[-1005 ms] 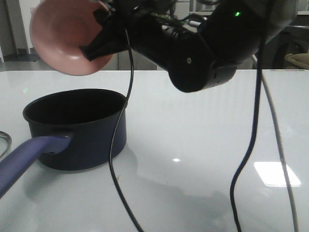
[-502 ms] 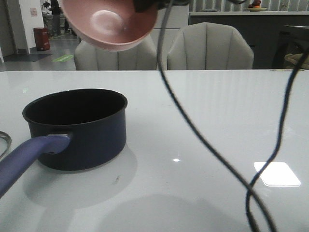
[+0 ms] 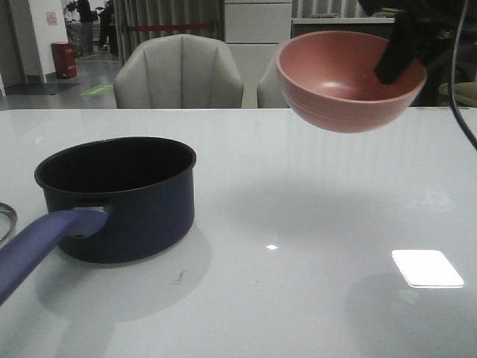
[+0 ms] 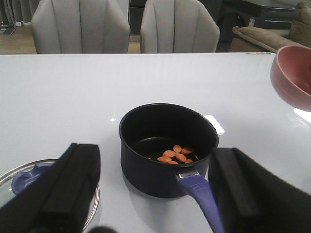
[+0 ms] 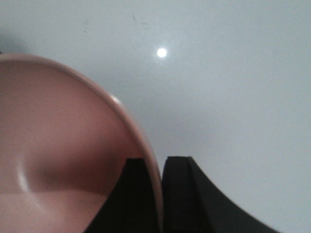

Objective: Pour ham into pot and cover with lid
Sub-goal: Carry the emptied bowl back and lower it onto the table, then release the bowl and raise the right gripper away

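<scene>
At the far left edge of the front view, a curved sliver of the lid's metal rim (image 3: 6,221) lies flat on the white table (image 3: 313,224). The left wrist view shows more of it: the round glass lid (image 4: 29,180) with its blue knob rests on the table just beside the pot, partly hidden behind one finger of the left gripper (image 4: 155,194). That gripper's two dark fingers stand wide apart with nothing between them, framing the pot from above and behind; it is out of sight in the front view.

Next comes the pot (image 3: 119,195), a dark navy saucepan standing upright on the left part of the table, its purple-blue handle (image 3: 41,246) pointing toward the near left edge. From the left wrist view, the ham (image 4: 175,155) lies inside on the black bottom as a small cluster of orange slices, on the side nearest the handle.

To the right, well apart from the pot, the salmon-pink bowl (image 3: 349,80) hangs in the air above the table, roughly upright with its opening tipped slightly toward the camera. What shows of its inside looks bare. The right gripper (image 5: 154,194) pinches its rim, one dark finger inside the wall and the other outside, as the right wrist view shows; in the front view the finger appears as a dark bar at the bowl's right edge. Two grey chairs (image 3: 179,73) stand behind the table.
</scene>
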Controlling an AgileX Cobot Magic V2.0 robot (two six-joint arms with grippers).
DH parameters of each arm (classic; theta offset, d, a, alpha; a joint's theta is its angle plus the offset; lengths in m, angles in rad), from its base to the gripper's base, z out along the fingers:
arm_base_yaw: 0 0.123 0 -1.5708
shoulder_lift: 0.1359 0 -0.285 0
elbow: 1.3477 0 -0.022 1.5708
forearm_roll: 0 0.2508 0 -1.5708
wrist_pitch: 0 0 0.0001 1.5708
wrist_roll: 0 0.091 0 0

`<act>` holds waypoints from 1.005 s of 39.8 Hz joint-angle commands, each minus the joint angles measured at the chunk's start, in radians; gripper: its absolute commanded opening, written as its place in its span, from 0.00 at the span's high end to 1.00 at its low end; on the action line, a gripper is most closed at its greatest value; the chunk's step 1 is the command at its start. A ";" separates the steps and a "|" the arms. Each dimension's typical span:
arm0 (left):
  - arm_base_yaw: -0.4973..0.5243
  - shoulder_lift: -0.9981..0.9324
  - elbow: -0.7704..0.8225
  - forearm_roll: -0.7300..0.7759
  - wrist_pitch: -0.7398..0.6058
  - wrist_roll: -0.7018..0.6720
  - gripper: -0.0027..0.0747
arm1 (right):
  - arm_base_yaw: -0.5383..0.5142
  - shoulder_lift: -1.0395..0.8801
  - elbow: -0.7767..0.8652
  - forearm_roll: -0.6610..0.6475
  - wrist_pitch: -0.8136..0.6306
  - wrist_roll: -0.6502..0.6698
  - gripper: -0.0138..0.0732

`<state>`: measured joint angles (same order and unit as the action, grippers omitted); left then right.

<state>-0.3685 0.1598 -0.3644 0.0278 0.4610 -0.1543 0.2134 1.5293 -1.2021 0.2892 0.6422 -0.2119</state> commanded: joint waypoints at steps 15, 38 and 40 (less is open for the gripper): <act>-0.009 0.011 -0.027 -0.004 -0.070 0.002 0.30 | -0.078 0.211 -0.036 0.056 0.072 0.008 0.68; -0.009 0.011 -0.027 -0.004 -0.070 0.002 0.30 | -0.077 0.105 -0.037 0.029 0.080 -0.125 0.34; -0.009 0.011 -0.027 -0.004 -0.070 0.002 0.30 | -0.075 0.038 -0.021 0.031 0.062 -0.141 0.34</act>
<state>-0.3685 0.1598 -0.3644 0.0278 0.4615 -0.1527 0.1403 1.6975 -1.2104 0.3168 0.7332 -0.3115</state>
